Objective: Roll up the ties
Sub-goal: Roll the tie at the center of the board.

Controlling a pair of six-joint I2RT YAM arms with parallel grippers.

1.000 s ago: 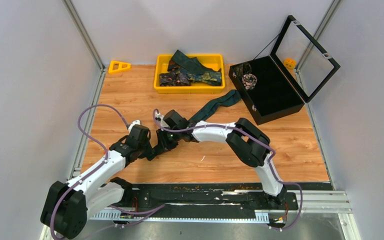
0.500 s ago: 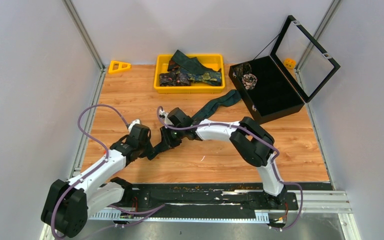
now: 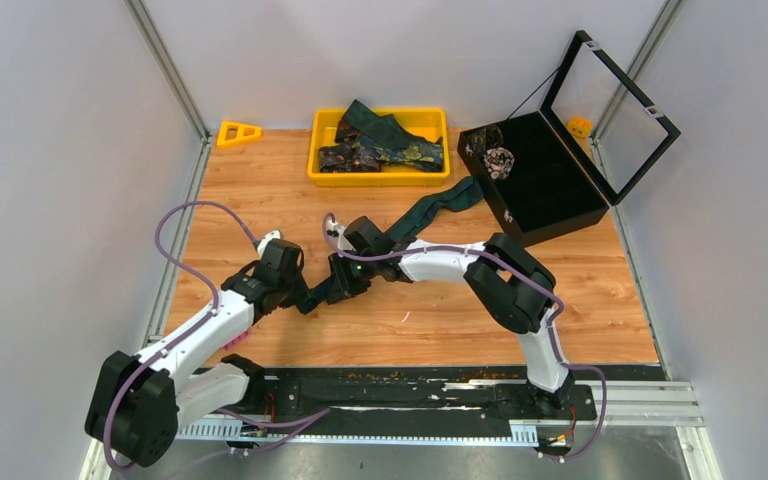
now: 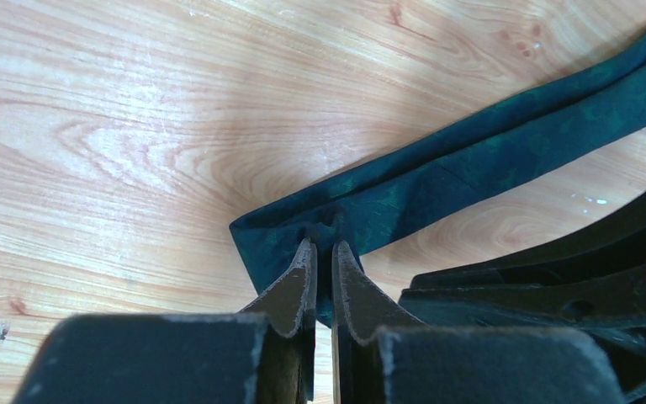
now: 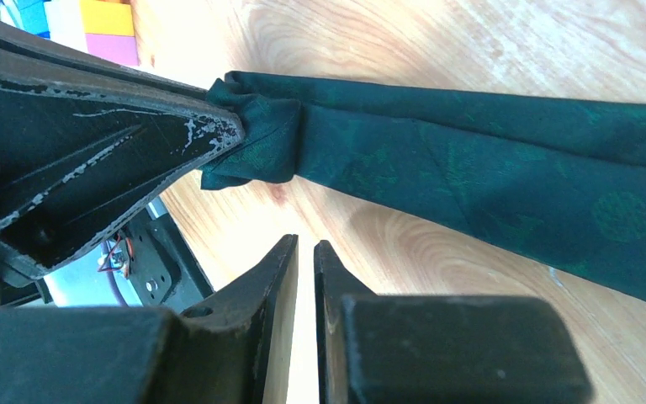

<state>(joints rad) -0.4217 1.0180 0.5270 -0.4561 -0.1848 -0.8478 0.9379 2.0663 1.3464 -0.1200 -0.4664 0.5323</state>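
A dark teal-green tie (image 3: 430, 212) lies stretched across the wooden table from the black case toward the near left. My left gripper (image 3: 302, 299) is shut on its narrow end, and the left wrist view shows the fabric pinched between the fingertips (image 4: 321, 244). My right gripper (image 3: 333, 290) sits just right of the left one. In the right wrist view it (image 5: 304, 246) is slightly open and empty over bare wood, with the tie (image 5: 471, 160) beyond its tips and the bunched tie end against the left gripper's finger (image 5: 92, 168).
A yellow tray (image 3: 318, 172) at the back holds several more ties. A black case (image 3: 550, 200) with a raised clear lid (image 3: 615, 110) stands at the back right with a rolled patterned tie (image 3: 500, 158) inside. A yellow triangular piece (image 3: 238, 132) lies at the back left.
Both grippers have shifted slightly farther back, the right wrist also a little to the right. The left gripper keeps its hold on the tie end.
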